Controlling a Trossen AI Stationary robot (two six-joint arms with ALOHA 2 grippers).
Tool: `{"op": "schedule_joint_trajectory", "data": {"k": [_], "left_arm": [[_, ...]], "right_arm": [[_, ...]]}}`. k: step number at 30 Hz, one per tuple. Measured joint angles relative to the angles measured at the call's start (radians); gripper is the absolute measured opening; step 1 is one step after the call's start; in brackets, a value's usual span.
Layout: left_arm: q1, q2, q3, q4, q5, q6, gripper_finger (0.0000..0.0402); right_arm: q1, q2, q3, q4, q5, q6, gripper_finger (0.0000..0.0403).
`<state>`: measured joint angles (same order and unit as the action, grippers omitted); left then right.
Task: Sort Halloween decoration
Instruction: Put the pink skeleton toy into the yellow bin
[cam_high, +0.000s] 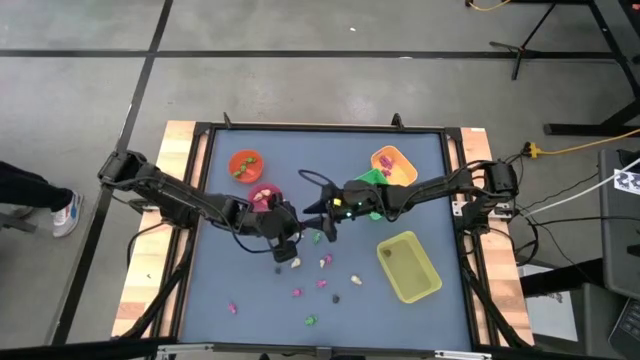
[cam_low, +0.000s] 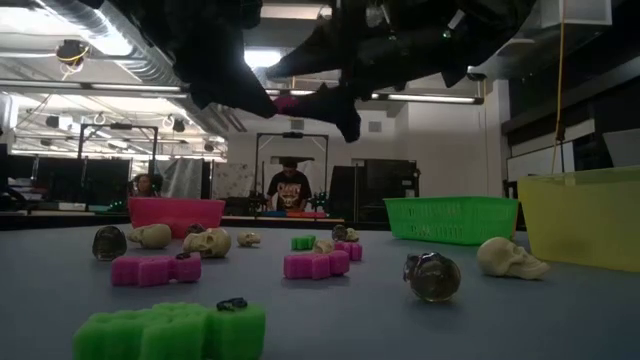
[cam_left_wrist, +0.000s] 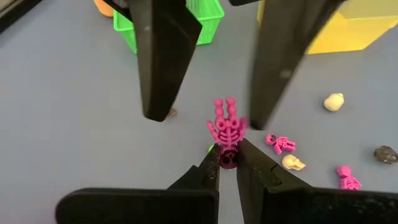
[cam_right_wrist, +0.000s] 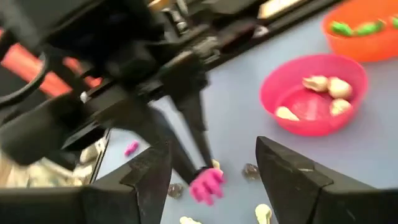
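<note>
My left gripper (cam_left_wrist: 228, 157) is shut on a pink skeleton trinket (cam_left_wrist: 226, 127), held in the air over the middle of the table (cam_high: 240, 280). My right gripper (cam_right_wrist: 211, 150) stands open. In the left wrist view its two dark fingers (cam_left_wrist: 163, 56) stand on either side of the skeleton without touching it. The same skeleton (cam_right_wrist: 205, 185) shows between my right fingers in the right wrist view. Several more Halloween decorations, pink (cam_low: 315, 264), green (cam_low: 170, 330), cream skulls (cam_low: 508, 258) and dark ones (cam_low: 432, 276), lie loose on the near half of the table. My left gripper pinches one end of the pink skeleton (cam_left_wrist: 228, 159) between its two fingertips. The rest of the skeleton sticks out past the fingertips, along the line of the fingers. It is lifted clear of the table.
A pink cup (cam_high: 263, 198) with cream skulls and an orange cup (cam_high: 245, 165) with green trinkets stand at the far left. Orange (cam_high: 393, 163) and green (cam_high: 372, 180) trays stand far right, a yellow tray (cam_high: 408, 266) near right. People show in the room behind.
</note>
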<state>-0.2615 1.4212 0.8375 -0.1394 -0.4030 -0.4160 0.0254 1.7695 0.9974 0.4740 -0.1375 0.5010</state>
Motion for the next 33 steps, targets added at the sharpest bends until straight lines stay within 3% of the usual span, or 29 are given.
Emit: {"op": "schedule_joint_trajectory", "data": {"k": [9, 23, 33], "left_arm": [[0.0, 0.0, 0.0, -0.002, -0.016, 0.01, 0.0014], [0.0, 0.0, 0.001, -0.001, -0.051, 0.035, 0.0014], [0.0, 0.0, 0.001, -0.005, -0.052, 0.036, 0.0014]], "right_arm": [[0.0, 0.0, 0.0, -0.091, 0.039, 0.172, 0.023], [0.0, 0.0, 0.0, -0.083, 0.03, 0.232, 0.0225], [0.0, 0.0, 0.0, -0.081, 0.024, 0.237, 0.0127]]}}
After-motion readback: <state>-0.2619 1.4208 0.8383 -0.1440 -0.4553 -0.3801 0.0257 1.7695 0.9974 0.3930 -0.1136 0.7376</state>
